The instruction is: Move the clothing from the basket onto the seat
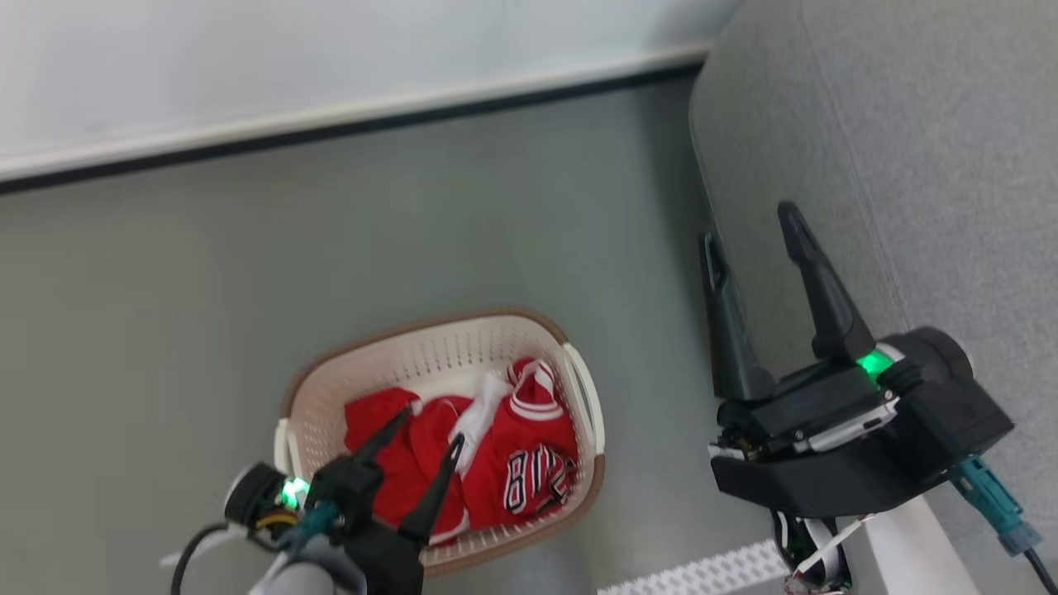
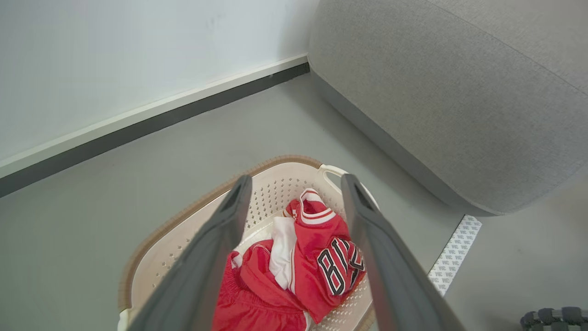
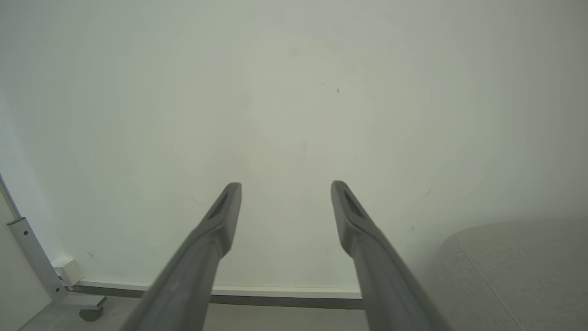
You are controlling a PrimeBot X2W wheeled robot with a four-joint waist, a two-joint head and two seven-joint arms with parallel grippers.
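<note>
The cream basket (image 1: 331,388) (image 2: 285,177) with a brown rim stands on the grey floor. Inside lies the red clothing (image 1: 529,463) (image 2: 321,257), a jersey with navy-and-white lettering on top of other red pieces and a white strip. My left gripper (image 1: 431,423) (image 2: 296,184) hangs open just above the basket's near side, nothing between its fingers. The grey seat (image 1: 926,149) (image 2: 459,92) (image 3: 519,271) rises to the right of the basket. My right gripper (image 1: 748,221) (image 3: 285,188) is open and empty, held up beside the seat's rounded edge and facing the wall.
A white wall with a dark skirting strip (image 1: 331,132) runs behind the basket. A patterned white tape strip (image 2: 455,253) lies on the floor by the seat's corner. A metal leg with a caster (image 3: 87,312) stands at the wall in the right wrist view.
</note>
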